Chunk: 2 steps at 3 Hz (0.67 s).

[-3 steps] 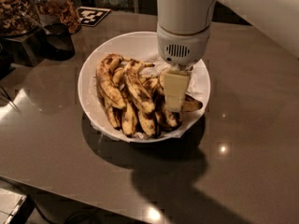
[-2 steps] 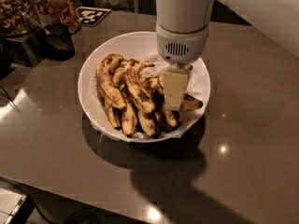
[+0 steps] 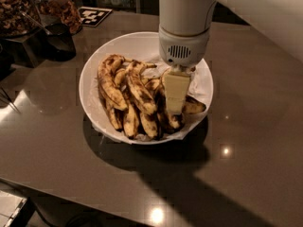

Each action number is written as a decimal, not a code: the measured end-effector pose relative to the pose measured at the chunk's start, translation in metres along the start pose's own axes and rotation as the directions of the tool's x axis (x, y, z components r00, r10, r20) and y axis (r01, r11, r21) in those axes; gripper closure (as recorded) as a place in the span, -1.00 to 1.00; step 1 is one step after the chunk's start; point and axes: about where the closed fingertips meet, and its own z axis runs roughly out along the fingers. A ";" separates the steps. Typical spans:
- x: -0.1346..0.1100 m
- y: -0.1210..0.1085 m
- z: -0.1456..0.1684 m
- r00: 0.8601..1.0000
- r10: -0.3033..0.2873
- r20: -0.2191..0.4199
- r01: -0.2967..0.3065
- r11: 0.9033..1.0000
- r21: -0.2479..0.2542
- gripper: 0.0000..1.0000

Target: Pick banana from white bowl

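The white bowl stands in the middle of a dark table and holds several mottled bananas on crumpled paper. My gripper hangs straight down from the cream arm into the right half of the bowl and reaches in among the bananas. A banana lies under it, with a dark, browned end sticking out to the right; the rest of it is hidden behind the gripper. Long, yellower bananas lie side by side to the left of the gripper.
The brown tabletop runs around the bowl, with its front edge at the lower left. Jars of nuts and a dark container stand at the back left, beside a black-and-white marker tag.
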 end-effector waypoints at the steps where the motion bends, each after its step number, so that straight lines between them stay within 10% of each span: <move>1: -0.001 -0.001 0.005 1.000 -0.010 0.005 0.010 1.000 -0.025 -0.32; 2: -0.002 -0.002 0.005 1.000 -0.015 0.010 0.015 0.999 -0.034 0.04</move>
